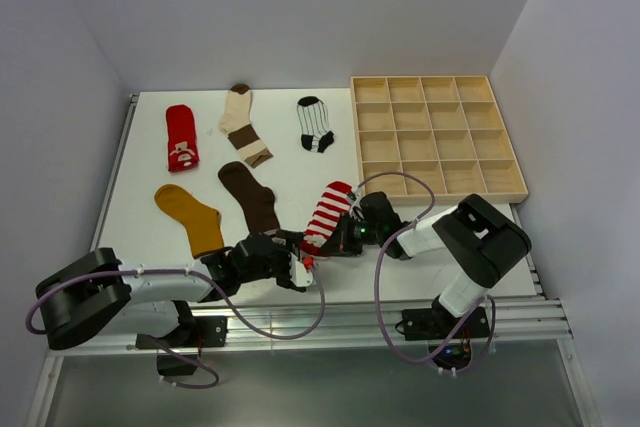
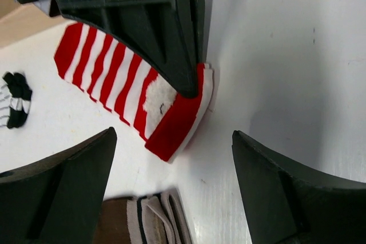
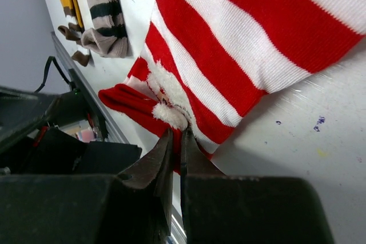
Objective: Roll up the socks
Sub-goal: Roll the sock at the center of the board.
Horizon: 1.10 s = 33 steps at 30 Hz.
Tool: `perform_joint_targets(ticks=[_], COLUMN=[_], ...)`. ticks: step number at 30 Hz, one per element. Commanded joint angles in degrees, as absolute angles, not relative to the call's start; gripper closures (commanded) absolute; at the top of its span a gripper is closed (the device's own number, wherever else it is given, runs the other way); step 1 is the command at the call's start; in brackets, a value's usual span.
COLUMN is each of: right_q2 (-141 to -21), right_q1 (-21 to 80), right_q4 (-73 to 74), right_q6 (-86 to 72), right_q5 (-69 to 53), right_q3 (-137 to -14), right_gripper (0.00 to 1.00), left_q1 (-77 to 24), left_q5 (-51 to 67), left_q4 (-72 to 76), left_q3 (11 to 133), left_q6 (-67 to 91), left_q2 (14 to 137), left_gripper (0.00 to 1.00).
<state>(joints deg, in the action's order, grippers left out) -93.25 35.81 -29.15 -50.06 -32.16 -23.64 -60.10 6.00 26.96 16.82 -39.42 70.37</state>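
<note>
Six socks lie spread over the white table (image 1: 300, 172), each flat and apart from the others. Along the far side, from left to right, sit the red sock (image 1: 181, 137) with a white pattern, the cream-and-brown sock (image 1: 243, 124) and the white sock (image 1: 316, 124) with black stripes. Nearer the arms lie the mustard sock (image 1: 190, 217) and, just beside it, the dark brown sock (image 1: 250, 197), both with their cuffs toward the near edge. The red-white striped sock (image 1: 328, 212) lies at a slant to the right of the brown one, toe toward the far side and cuff toward the arms.

The right hand (image 1: 345, 237) is pinched shut on the solid red cuff of the striped sock. The right wrist view shows its two fingers (image 3: 148, 170) pressed together, with a fold of red cloth and fleecy white lining caught at the tips. The cuff looks turned over on itself there, though whether it is lifted off the table I cannot tell.

The left hand (image 1: 298, 269) stands wide open, low over the table and just short of that cuff. In its own wrist view one finger (image 2: 63, 187) sits to each side, neither touching the striped sock, and the banded cuff of the dark brown sock shows at the bottom between them. A wooden tray (image 1: 450, 195) of square compartments lies at the far right of the table.
</note>
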Motion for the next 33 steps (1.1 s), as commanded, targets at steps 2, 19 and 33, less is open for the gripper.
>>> perform_joint_targets(ticks=[2, 19, 33], right_q2=[-96.2, -94.0, -92.0], right_q1=[35.1, 31.2, 30.3], right_q4=[-16.7, -17.1, -14.6], right_q6=[-47.9, -47.5, -45.3], right_q5=[-27.4, -28.9, -28.7], right_q3=[-20.5, -16.1, -16.0], right_gripper=[1.0, 1.0, 1.0], left_q1=[-61.4, -62.1, -61.4], left_q5=[6.7, 11.8, 14.8], left_q4=[33.0, 31.9, 26.8], left_q3=[16.7, 22.0, 27.0], left_q6=[-42.4, -43.9, -42.7], left_q2=[72.3, 82.7, 88.4], left_gripper=[0.14, 0.28, 0.54])
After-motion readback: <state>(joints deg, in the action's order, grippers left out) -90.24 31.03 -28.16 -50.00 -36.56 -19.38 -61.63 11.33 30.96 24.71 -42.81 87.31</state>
